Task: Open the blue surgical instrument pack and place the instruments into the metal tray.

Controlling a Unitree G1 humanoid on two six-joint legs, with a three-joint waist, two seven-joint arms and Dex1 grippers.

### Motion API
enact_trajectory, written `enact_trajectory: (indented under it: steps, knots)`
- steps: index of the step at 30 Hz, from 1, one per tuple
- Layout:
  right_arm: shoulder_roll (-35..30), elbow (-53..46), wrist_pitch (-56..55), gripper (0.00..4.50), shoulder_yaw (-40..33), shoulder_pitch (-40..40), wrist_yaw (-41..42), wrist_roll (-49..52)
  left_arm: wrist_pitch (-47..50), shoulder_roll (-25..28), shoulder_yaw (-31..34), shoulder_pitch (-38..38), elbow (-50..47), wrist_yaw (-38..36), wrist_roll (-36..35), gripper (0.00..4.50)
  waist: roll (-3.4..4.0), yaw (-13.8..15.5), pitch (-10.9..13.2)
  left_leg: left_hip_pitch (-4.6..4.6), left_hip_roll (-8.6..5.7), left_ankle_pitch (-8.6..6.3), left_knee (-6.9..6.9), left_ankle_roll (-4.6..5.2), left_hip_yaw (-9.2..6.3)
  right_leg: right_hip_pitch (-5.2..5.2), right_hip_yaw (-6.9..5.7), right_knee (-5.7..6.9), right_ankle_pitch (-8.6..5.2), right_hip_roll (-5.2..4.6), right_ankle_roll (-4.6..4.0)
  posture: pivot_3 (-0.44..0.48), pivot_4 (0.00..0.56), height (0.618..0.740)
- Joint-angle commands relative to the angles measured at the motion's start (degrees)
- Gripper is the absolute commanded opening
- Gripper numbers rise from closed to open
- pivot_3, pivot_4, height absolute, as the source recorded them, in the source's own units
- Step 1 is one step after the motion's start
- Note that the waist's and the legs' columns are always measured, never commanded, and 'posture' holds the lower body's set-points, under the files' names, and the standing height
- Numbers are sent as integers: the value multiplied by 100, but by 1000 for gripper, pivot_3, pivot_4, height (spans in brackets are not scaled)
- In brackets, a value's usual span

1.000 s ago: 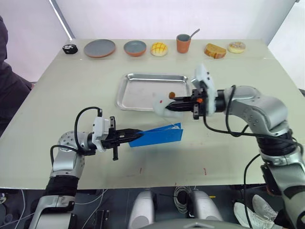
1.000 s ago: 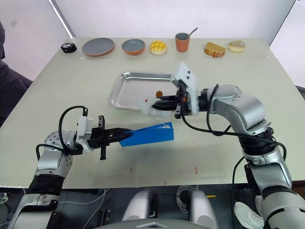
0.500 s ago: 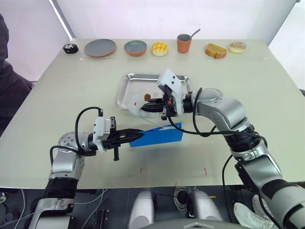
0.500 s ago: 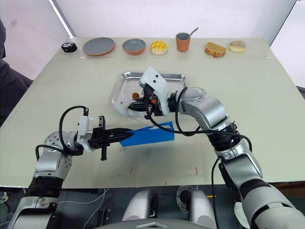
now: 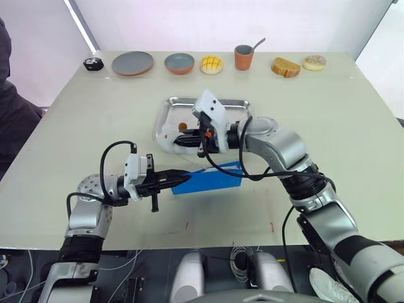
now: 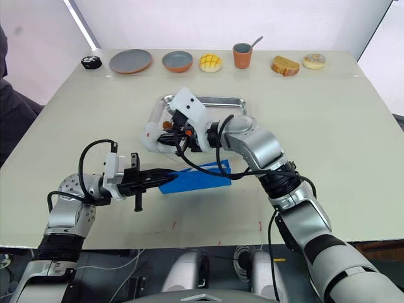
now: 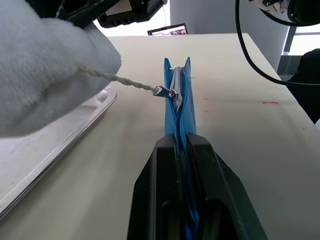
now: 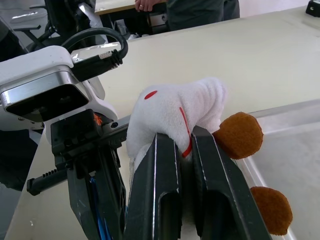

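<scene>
Pack point(image 5: 208, 179) is soft, light fabric on edge above the table just before the metal tray point(image 5: 237, 105), so left gripper point(image 5: 178, 180) clamps its end while right gripper point(image 8: 186, 150), closed on white plush toy point(image 8: 175, 112), draws the cord-tied zipper pull point(image 7: 165, 91).

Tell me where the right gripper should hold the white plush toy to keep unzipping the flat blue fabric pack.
Probably across the white plush toy's soft body, where the right gripper is clamped now, pulling in line with the cord to the zipper pull. The flat blue fabric pack is held on edge, its end pinched by the left gripper, so pull toward that end.
</scene>
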Motion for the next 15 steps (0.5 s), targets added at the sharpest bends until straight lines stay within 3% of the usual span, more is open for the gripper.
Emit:
enact_trajectory:
  steps: [1, 10, 15]
  knots:
    - [68, -116, -245, 30, 10, -137, 57, -36, 55, -38, -263, 107, -172, -1, 190, 0, 0, -1, 0, 0, 0, 0, 0, 0, 0, 0, 0, 0, 0, 0, 0, 0, 150, 740]
    - [38, -311, -240, 30, -95, -191, 131, -9, 147, -52, -298, 93, -281, 88, 202, 0, 0, -1, 0, 0, 0, 0, 0, 0, 0, 0, -1, 0, 0, -1, 0, 0, 150, 740]
    - [-897, -1605, 198, 30, -157, 413, 690, 379, 143, -72, -279, 57, -244, 119, 222, 0, 0, 49, 0, -4, -1, 0, 1, 0, 0, 1, -3, -4, 0, -4, 1, 0, 150, 740]
